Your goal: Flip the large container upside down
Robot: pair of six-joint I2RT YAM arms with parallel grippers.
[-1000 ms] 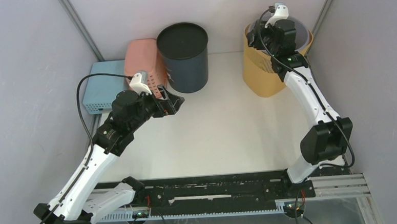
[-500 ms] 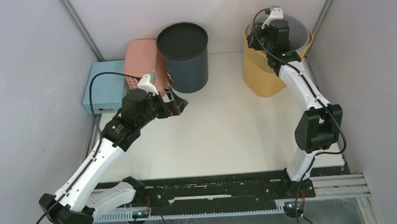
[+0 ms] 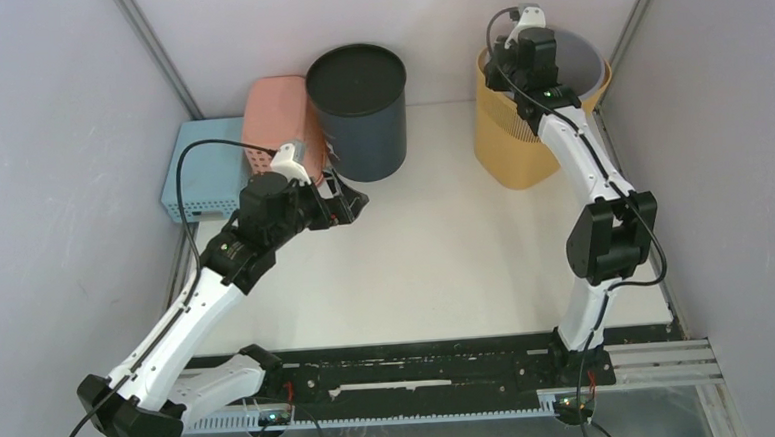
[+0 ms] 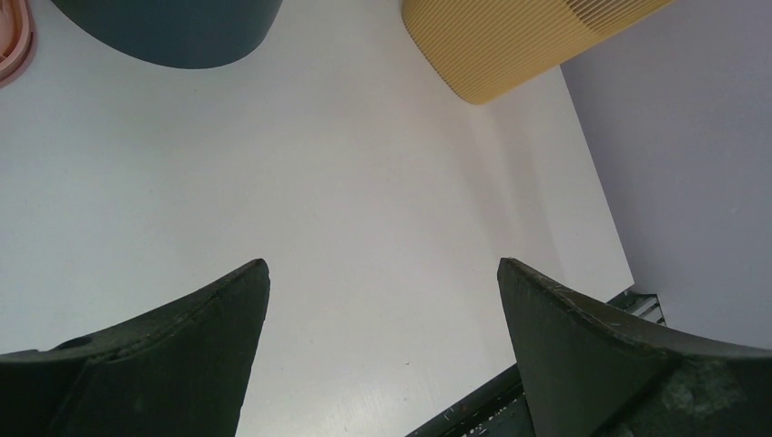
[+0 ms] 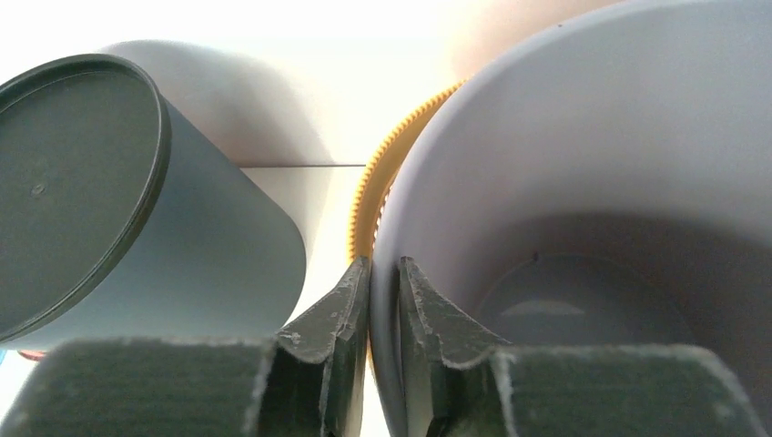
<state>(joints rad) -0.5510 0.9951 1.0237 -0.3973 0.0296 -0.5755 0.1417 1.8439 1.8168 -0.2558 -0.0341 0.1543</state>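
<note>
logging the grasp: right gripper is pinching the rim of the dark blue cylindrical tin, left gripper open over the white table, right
No: the right gripper pinches the rim of the grey container inside the yellow bin, shown in the right wrist view; the left gripper is open over the white table.

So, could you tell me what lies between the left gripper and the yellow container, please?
Nothing but bare white tabletop separates the left gripper from the yellow container, seen clearest from the top view.
</note>
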